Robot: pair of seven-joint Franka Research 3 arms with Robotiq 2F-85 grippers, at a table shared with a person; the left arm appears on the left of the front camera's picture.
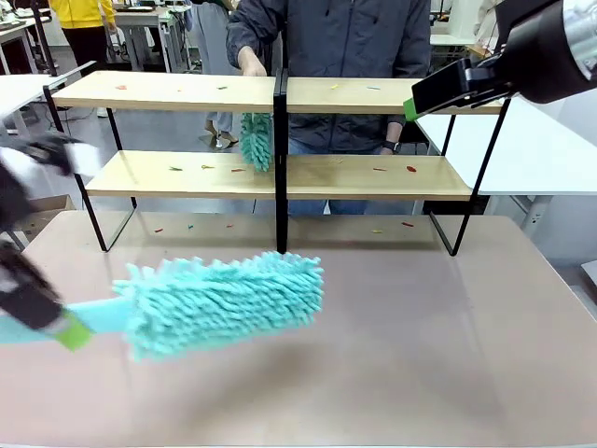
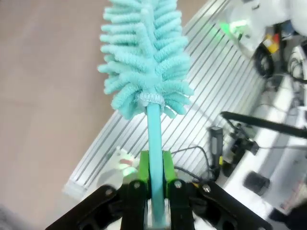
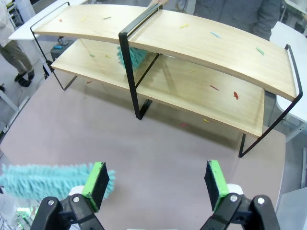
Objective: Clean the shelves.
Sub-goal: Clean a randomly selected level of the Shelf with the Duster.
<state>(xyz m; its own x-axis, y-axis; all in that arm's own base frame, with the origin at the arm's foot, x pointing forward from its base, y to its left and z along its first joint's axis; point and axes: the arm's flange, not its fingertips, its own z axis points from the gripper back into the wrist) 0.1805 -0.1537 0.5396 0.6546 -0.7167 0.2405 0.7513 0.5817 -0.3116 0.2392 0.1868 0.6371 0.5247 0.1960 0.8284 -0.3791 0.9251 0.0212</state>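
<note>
The shelves, two light wooden boards on a black frame, stand across the far half of the table. My left gripper at the lower left is shut on the handle of a teal fluffy duster, whose head hovers over the table in front of the rack. In the left wrist view the green pads clamp the duster handle. My right gripper hangs open, high at the right end of the top board; its own view looks down on the shelves. A person's hand holds a second teal duster by the central upright.
Small coloured scraps lie on both boards and on the brown table under the rack. White tables stand to either side. The person stands right behind the rack.
</note>
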